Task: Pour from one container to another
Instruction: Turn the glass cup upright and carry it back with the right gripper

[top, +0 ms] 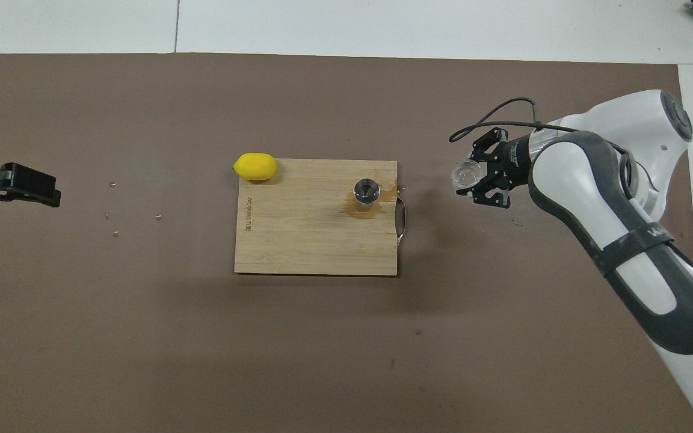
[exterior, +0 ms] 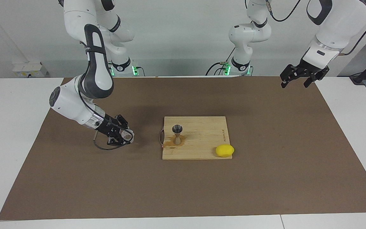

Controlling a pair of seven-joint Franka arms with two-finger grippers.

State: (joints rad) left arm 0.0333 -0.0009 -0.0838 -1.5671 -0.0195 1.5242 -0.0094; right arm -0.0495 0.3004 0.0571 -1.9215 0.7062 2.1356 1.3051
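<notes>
While the right gripper (exterior: 124, 135) is clamped on the small clear glass (exterior: 127, 135), it holds it low over the brown mat (exterior: 265, 178) toward the right arm's end of the worktop, beside the wooden board (exterior: 202, 140) and clear of it. The glass lies tilted in the grip, its mouth turned toward the board; whether anything remains in it I cannot tell. The metal jigger (exterior: 177, 134) stands upright on the board, near the edge that carries the metal handle (exterior: 161, 137), with a wet brown stain spread around its foot. In my judgement the glass is light, rigid and breakable, and its smooth wall is likely slippery, more so if wet; a firm hold across the side wall, as now applied, suits it better than any hold at the rim. The jigger looks light and narrow-waisted on a small foot, so I judge it easy to knock over if the glass touches it. A lemon (exterior: 224, 150) rests at the board's corner farther from the robots, toward the left arm's end. The left gripper (exterior: 300, 77) waits raised over the mat's edge at the left arm's end, fingers apart and holding nothing. One line of writing is burned into the board along the edge nearest the lemon; I cannot read it. No other labels are legible.
</notes>
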